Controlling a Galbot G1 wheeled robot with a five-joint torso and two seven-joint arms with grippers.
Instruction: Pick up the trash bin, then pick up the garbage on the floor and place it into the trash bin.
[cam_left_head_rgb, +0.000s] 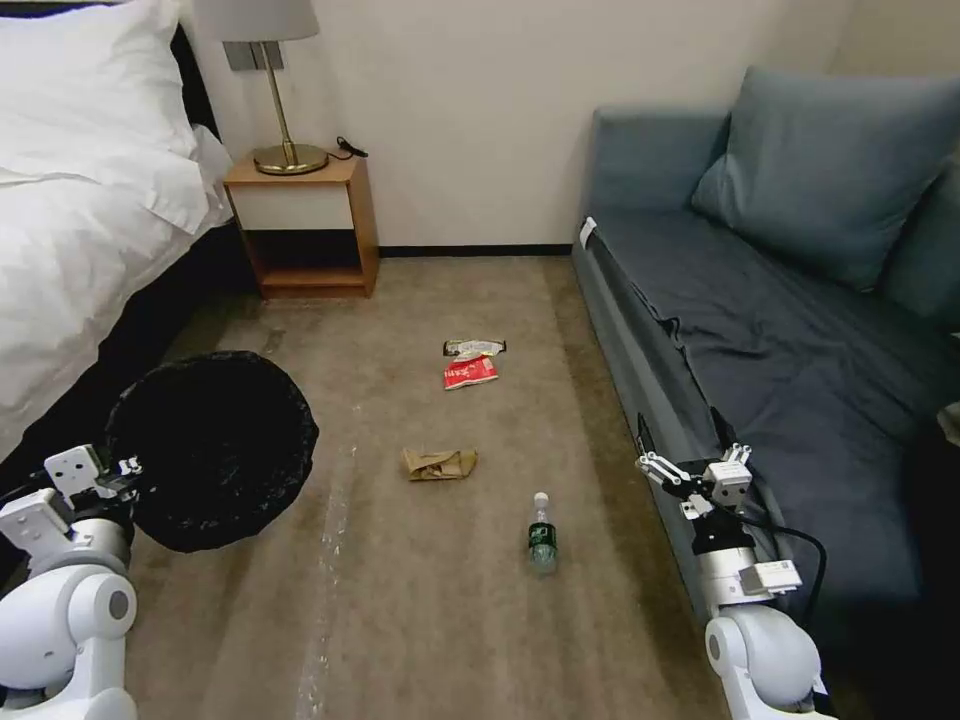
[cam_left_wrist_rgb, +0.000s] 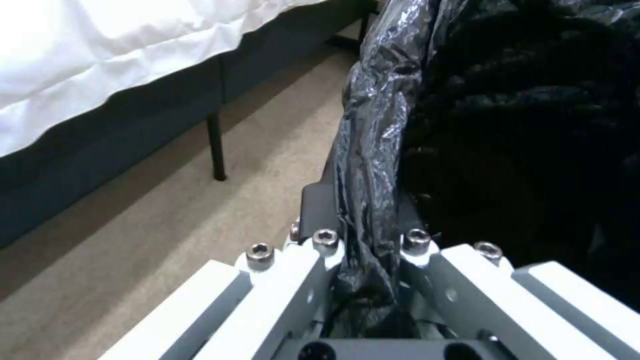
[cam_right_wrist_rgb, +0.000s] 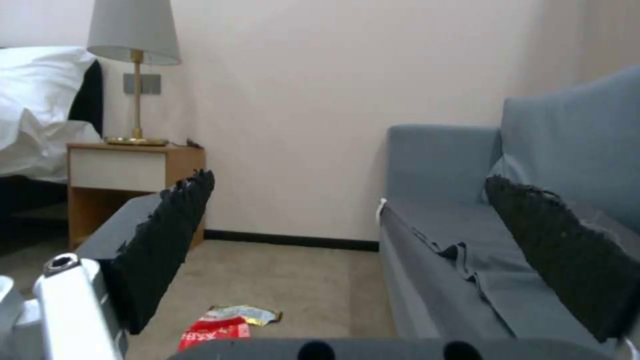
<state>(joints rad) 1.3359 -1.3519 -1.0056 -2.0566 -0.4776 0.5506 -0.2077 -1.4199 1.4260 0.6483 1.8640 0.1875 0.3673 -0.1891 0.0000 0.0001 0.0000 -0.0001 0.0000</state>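
The left gripper (cam_left_wrist_rgb: 363, 260) is clamped on the rim of the trash bin (cam_left_head_rgb: 215, 445), its fingers (cam_left_wrist_rgb: 320, 245) nearly closed with the crinkled black bag liner pinched between them. The bin hangs above the carpet beside the bed (cam_left_head_rgb: 80, 200), its dark mouth tipped toward the head camera.

On the floor (cam_left_head_rgb: 400, 620) between bed and sofa lies the garbage: a gold-and-dark wrapper (cam_left_head_rgb: 474, 347) farthest off, touching or just beside a red-and-white packet (cam_left_head_rgb: 469, 373); nearer, a crumpled brown paper bag (cam_left_head_rgb: 438, 463); nearest, a small clear bottle (cam_left_head_rgb: 541, 533) with a green label, lying on its side with its white cap pointing away from the robot.

The right gripper (cam_left_head_rgb: 668, 477) hovers by the front edge of the blue sofa (cam_left_head_rgb: 800, 350), above the floor, its fingers (cam_right_wrist_rgb: 167, 240) spread wide and holding nothing, well apart from the bottle.
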